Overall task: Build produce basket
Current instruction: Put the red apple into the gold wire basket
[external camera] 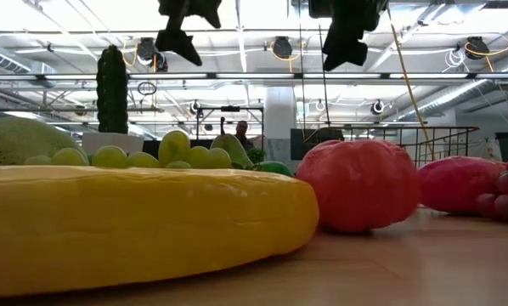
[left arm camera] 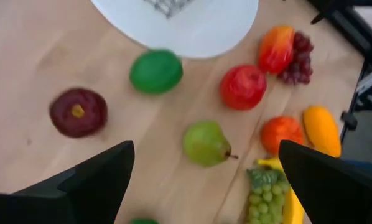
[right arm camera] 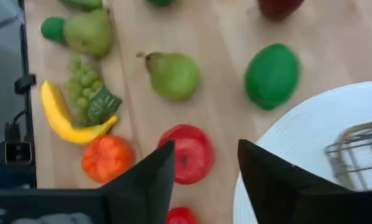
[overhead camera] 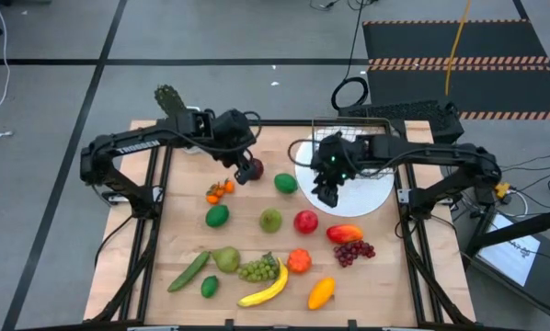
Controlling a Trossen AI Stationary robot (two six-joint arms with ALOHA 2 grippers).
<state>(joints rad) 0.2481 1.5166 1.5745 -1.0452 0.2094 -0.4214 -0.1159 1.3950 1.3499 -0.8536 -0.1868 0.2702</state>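
Note:
The wire-mesh basket (overhead camera: 360, 129) stands on the far part of the white plate (overhead camera: 372, 195), partly under my right arm. It also shows in the right wrist view (right arm camera: 358, 149). The produce lies spread over the wooden table: a dark red apple (overhead camera: 254, 168), a lime (overhead camera: 285, 183), a pear (overhead camera: 271, 220), a red apple (overhead camera: 305, 222), a banana (overhead camera: 266, 290) and more. My left gripper (left arm camera: 204, 180) is open and empty above the table beside the dark red apple (left arm camera: 78, 112). My right gripper (right arm camera: 208, 180) is open and empty above the plate's near left rim, with the red apple (right arm camera: 186, 154) below it.
A potted cactus (overhead camera: 171, 99) stands at the far left corner. A mango (overhead camera: 345, 233), purple grapes (overhead camera: 354, 251), green grapes (overhead camera: 257, 268), a cucumber (overhead camera: 189, 271) and an orange fruit (overhead camera: 299, 261) fill the table's near half. In the low view both grippers hang well above the fruit.

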